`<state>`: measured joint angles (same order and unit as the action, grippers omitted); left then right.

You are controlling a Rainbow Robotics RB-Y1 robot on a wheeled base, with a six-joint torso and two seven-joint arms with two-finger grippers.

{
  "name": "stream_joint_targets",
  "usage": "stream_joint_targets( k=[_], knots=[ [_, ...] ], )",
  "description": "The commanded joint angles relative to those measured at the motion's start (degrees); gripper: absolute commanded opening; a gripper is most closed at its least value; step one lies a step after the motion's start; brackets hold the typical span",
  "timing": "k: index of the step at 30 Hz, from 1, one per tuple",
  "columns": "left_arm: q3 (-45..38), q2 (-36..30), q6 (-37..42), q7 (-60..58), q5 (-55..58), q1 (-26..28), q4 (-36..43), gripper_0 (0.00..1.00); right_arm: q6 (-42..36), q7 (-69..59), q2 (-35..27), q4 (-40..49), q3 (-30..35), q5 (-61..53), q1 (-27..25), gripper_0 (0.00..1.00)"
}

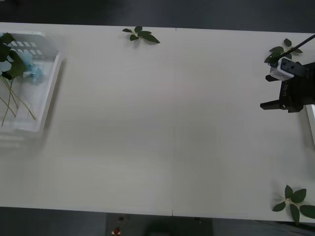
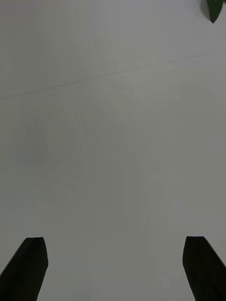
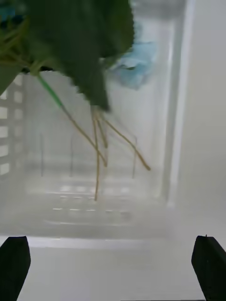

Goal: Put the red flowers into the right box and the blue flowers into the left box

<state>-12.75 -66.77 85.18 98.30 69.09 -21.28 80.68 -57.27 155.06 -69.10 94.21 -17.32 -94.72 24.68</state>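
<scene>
The left box [image 1: 50, 93] stands at the table's far left, translucent with slotted walls. Several blue flowers [image 1: 30, 69] lie in it, pale blue heads and big green leaves toward the back, thin stems toward the front. In the left wrist view my left gripper [image 3: 110, 270] hovers open over the near rim of the left box [image 3: 175, 141], with the blue flowers [image 3: 136, 66] beyond it and nothing between its fingers. My right gripper [image 1: 266, 92] is at the far right, open [image 2: 113, 270] above bare table. The right box [image 1: 311, 125] shows as a white rim beside it. The red flowers are out of view.
Loose green leaf sprigs lie at the back middle [image 1: 141, 35], the back right behind the right arm [image 1: 283, 49] and the front right corner [image 1: 294, 200]. A leaf tip [image 2: 214, 9] shows far from the right fingers. The white table [image 1: 162, 128] spans the view.
</scene>
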Motion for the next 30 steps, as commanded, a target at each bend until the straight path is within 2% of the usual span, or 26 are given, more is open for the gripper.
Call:
stream_joint_targets(
  k=[1,9,13,21,30],
  knots=[
    [1.1,-1.4,1.4,11.4,7.3,-1.4,4.4,1.00,0.2,-0.1,0.7,1.1,1.2,-0.6,-0.1,0.84],
    [1.0,2.3,2.9,37.0,23.6,-1.4,4.9,1.00,0.2,-0.1,0.7,1.1,1.2,-0.6,-0.1,0.84],
    [1.4,5.9,3.8,45.2,29.1,-1.5,6.2,1.00,0.2,-0.1,0.7,1.1,1.2,-0.6,-0.1,0.84],
    [7.0,11.0,0.9,47.6,31.6,-1.5,16.0,1.00,0.2,-0.1,0.7,1.1,1.2,-0.6,-0.1,0.84],
    [10.4,12.8,-3.1,51.0,30.3,-1.5,21.5,1.00,0.2,-0.1,0.7,1.1,1.2,-0.6,-0.1,0.84]
  ],
)
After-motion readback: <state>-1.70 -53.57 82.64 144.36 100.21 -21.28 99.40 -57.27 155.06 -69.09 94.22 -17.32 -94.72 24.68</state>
